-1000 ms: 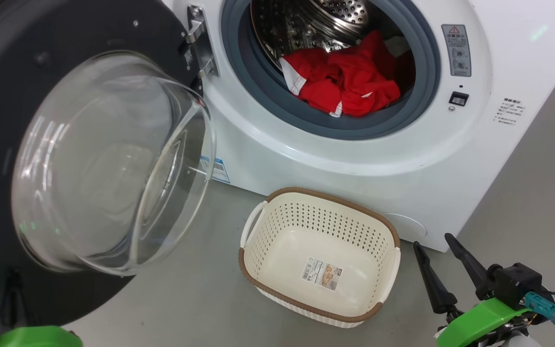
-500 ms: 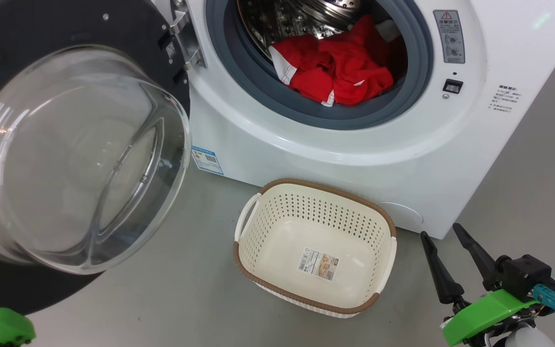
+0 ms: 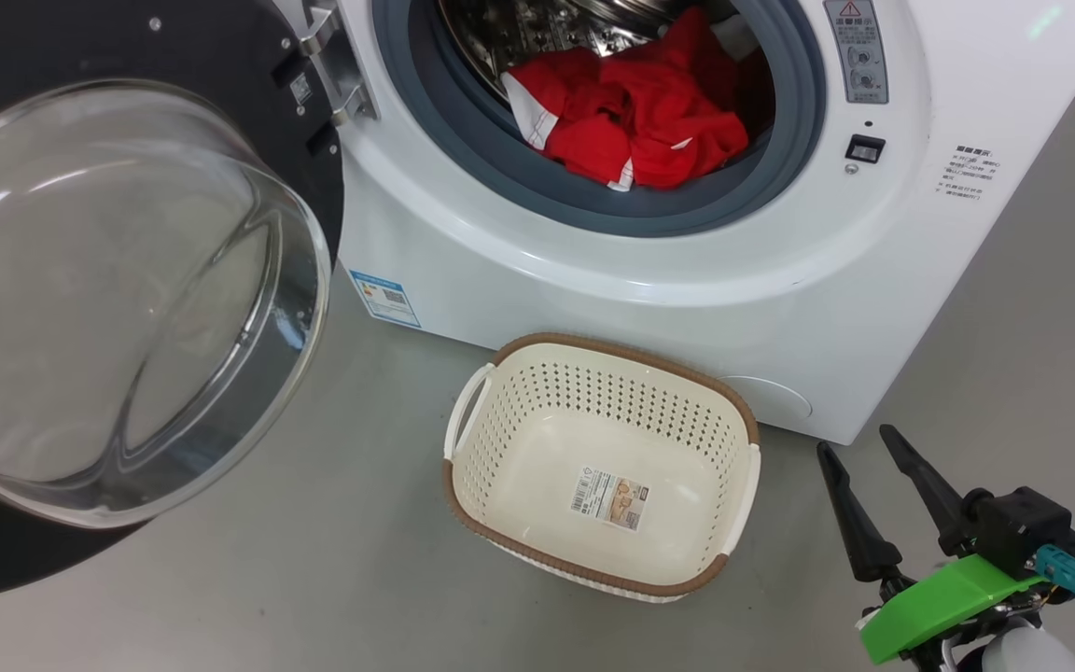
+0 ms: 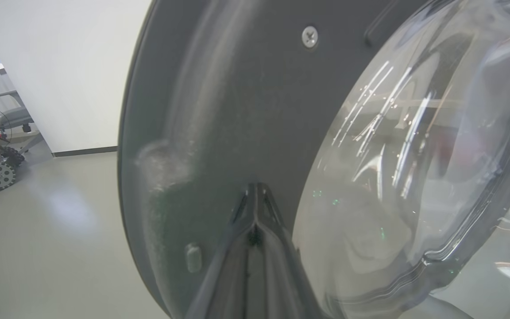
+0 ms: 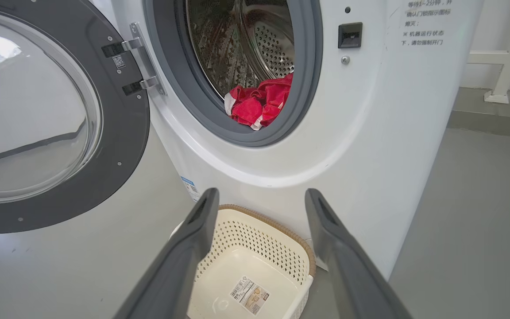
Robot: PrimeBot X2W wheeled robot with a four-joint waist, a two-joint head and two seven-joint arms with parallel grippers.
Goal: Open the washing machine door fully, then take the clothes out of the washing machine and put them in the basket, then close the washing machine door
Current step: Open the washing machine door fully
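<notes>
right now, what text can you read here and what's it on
"请勿强制开门": printed notice on the big white front-loading washing machine.
Grey warning label, blue sticker on it: too small to read.
Barcode sticker in the cream perforated plastic basket: too small.

We see the clothes (image 3: pixel 631 117) in the washing machine (image 3: pixel 593 271), the basket (image 3: pixel 598 462) before it, the washing machine door (image 3: pixel 118 280) at its left.
</notes>
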